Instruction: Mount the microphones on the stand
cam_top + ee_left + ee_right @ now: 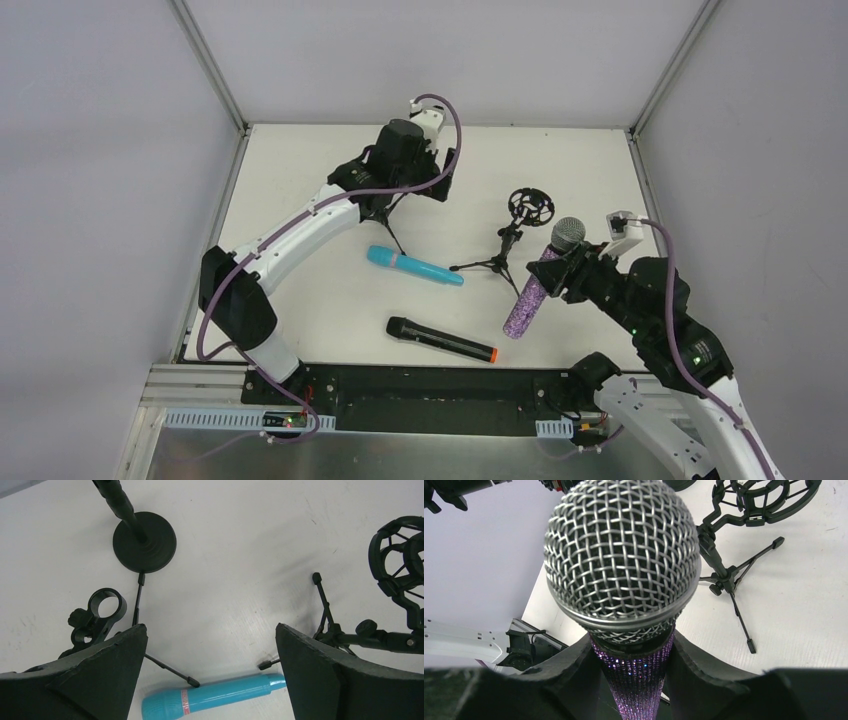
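Note:
My right gripper [556, 272] is shut on the glittery purple microphone [528, 298] just below its silver mesh head [621, 555] and holds it tilted above the table, right of the tripod stand with the round shock mount [528, 206]. The right wrist view shows my fingers [704, 675] clamped on the purple body [636, 685]. My left gripper [395, 192] is open and empty over a small tripod stand with a clip [102, 607]. The turquoise microphone [413, 265] lies flat below it, also in the left wrist view [215, 695]. The black microphone with the orange ring [440, 340] lies near the front edge.
A round-base stand [144, 541] sits at the back, under my left wrist. The shock-mount stand's tripod legs [736, 595] spread on the table between the two arms. Grey walls enclose the white table [300, 300] on three sides.

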Tool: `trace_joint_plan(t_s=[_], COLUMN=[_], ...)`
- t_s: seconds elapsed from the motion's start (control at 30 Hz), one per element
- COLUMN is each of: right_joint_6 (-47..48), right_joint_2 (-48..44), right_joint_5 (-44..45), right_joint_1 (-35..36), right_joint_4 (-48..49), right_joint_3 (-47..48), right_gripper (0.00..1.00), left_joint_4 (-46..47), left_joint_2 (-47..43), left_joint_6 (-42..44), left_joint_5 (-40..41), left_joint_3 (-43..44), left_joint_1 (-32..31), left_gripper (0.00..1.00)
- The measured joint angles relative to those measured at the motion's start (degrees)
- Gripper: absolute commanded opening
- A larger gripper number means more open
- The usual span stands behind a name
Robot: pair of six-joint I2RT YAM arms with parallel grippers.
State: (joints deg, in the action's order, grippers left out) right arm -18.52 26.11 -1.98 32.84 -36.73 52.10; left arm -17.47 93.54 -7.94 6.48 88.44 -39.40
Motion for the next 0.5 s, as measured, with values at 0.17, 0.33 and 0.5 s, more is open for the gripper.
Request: trace_joint_plan(t_s=[0.17, 0.33, 0.5], right_joint_6=[-0.02, -0.28, -2.38], right_joint_2=[0.63, 2.49, 3.69], right_joint_5=[0.09, 1.20, 3.32], right_joint_1=[0.00, 0.00, 0.00], right_joint_4=[2.25, 5.55, 12.98], right_joint_3=[-1.16, -3.23, -6.99], right_gripper=[0.00, 0.00, 0.00], left_joint_4=[-0.42, -0.48, -0.37], left_joint_2=[-0.57, -0.83, -2.51], left_joint_6=[0.35, -3.04, -4.98], left_joint_5=[0.00, -1.38, -2.38], left_joint_3=[-2.16, -7.13, -11.04], left_joint_1=[0.00, 0.00, -1.01], left_gripper=[1.00, 1.00, 1.00])
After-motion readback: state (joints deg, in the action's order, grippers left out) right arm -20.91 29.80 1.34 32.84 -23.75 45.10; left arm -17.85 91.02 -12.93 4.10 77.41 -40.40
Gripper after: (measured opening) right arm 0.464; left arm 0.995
